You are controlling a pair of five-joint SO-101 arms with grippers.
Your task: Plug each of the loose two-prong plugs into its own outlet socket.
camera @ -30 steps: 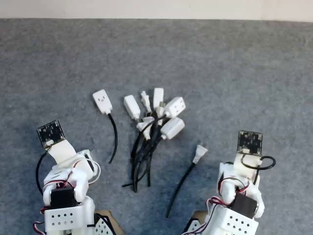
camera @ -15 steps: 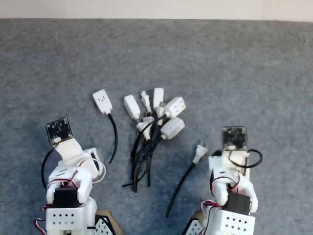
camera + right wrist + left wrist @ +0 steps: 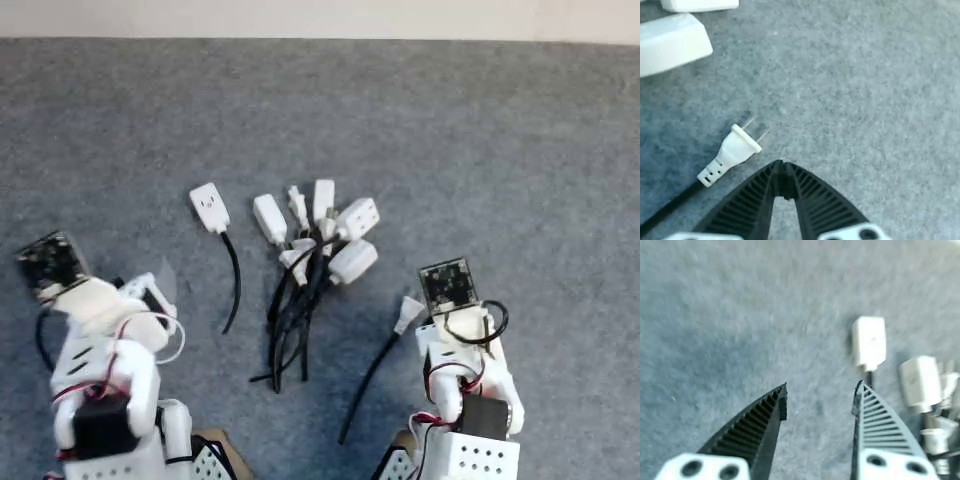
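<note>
I'd skip the big tangle of cords (image 3: 300, 300) in the middle for now. The right gripper (image 3: 784, 175) is pinched shut, so it should spread first, then grab the loose plug (image 3: 732, 150) by its white body, not the prongs. That plug lies flat just beside the closed tips, while the left gripper (image 3: 821, 390) is half open with the lone socket (image 3: 869, 341) near, just past one fingertip.

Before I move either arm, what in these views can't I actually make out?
High view: what connects to what in the pile; the black cords overlap in a tangle.
Left wrist view: the lone socket, its slots; blurred.
Right wrist view: a socket is cut by the frame edge, its slot face unseen; the loose plug has a lead that runs off the edge.
</note>
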